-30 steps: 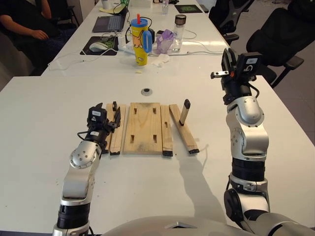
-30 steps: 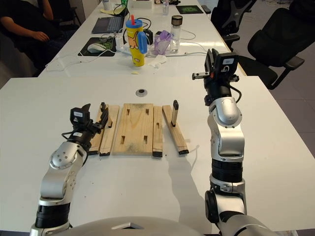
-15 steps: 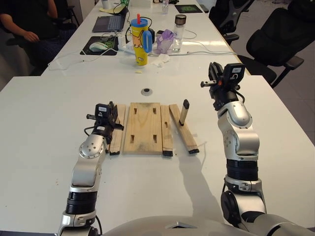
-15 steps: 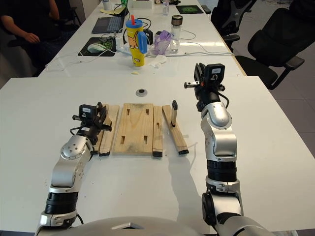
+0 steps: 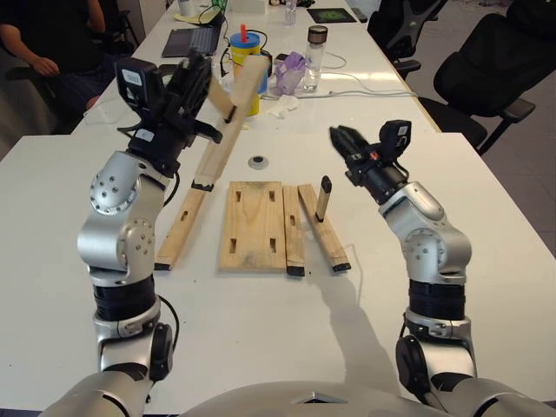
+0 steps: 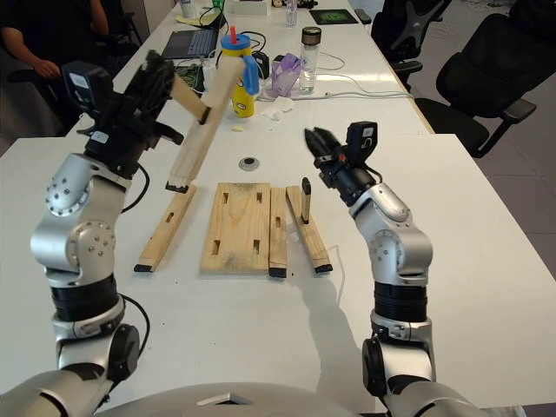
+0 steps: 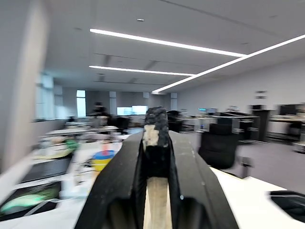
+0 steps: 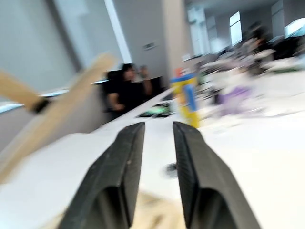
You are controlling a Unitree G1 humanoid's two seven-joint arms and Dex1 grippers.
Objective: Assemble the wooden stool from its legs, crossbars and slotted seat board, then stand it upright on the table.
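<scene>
My left gripper (image 5: 196, 84) is raised high over the table's left side, shut on a short crossbar sticking out of a wooden leg (image 5: 222, 142) that slants down toward the table. The wood (image 7: 157, 200) sits clamped between the fingers in the left wrist view. The slotted seat board (image 5: 254, 224) lies flat at the table's middle, with one leg (image 5: 178, 230) to its left and one leg (image 5: 294, 230) against its right side. Further right lies a leg (image 5: 330, 239) with an upright crossbar (image 5: 323, 198). My right gripper (image 5: 340, 139) hovers open and empty just behind that crossbar.
A round cable grommet (image 5: 257, 162) is set in the table behind the board. On the far table stand a yellow cup (image 5: 248, 91), a bottle (image 5: 316, 56) and a laptop (image 5: 195, 39). Black office chairs (image 5: 495, 61) are at the right.
My left arm has lifted one leg off the table and swung it up high. My right arm has come down and turned left toward the upright crossbar.
</scene>
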